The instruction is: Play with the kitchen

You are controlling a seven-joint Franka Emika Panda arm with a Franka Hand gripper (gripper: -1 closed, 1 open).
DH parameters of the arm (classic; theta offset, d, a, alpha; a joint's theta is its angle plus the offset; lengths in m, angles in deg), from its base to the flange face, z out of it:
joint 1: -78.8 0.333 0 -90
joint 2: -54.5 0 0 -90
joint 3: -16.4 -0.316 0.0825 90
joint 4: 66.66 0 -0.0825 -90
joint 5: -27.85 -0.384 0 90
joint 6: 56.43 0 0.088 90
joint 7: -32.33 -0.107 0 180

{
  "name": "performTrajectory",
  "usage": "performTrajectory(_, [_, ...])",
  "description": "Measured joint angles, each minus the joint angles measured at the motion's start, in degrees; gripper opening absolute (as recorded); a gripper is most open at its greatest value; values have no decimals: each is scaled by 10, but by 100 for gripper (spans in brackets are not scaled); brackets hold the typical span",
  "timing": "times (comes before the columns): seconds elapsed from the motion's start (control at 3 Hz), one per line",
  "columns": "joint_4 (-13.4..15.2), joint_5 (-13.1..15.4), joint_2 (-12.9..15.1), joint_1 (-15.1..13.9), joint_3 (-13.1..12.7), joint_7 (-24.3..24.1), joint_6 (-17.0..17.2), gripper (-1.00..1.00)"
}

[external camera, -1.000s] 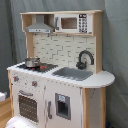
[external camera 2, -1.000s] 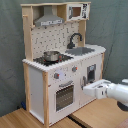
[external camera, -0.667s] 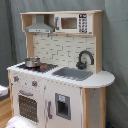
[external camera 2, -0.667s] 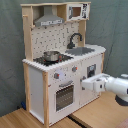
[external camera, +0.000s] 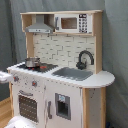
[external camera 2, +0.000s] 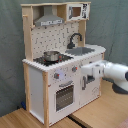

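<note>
White and light-wood kitchen [external camera 2: 60,70]: upright on wood floor, metal pot [external camera 2: 50,55] on stovetop. Arm has advanced across its front since a second ago; gripper [external camera 2: 88,75] now by the knobs [external camera 2: 65,73], whether its fingers are open or shut unclear. Contact judged not imminent.

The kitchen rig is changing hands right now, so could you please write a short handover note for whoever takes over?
Gripper: at the kitchen front, level with the knobs; whether the fingers are open or shut cannot be told.
Things: small pot on the stovetop; sink holds nothing visible; oven door shut.
Done: arm brought up to the cabinet front.
Left: pick a knob or door and work it.
</note>
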Motion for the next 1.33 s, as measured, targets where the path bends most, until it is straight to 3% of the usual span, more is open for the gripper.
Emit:
performTrajectory(0.67, [0, 0, 11, -28, 83, 100, -15, 100])
performTrajectory(1.33, [-2, 0, 43, -49, 162, 194, -43, 100])
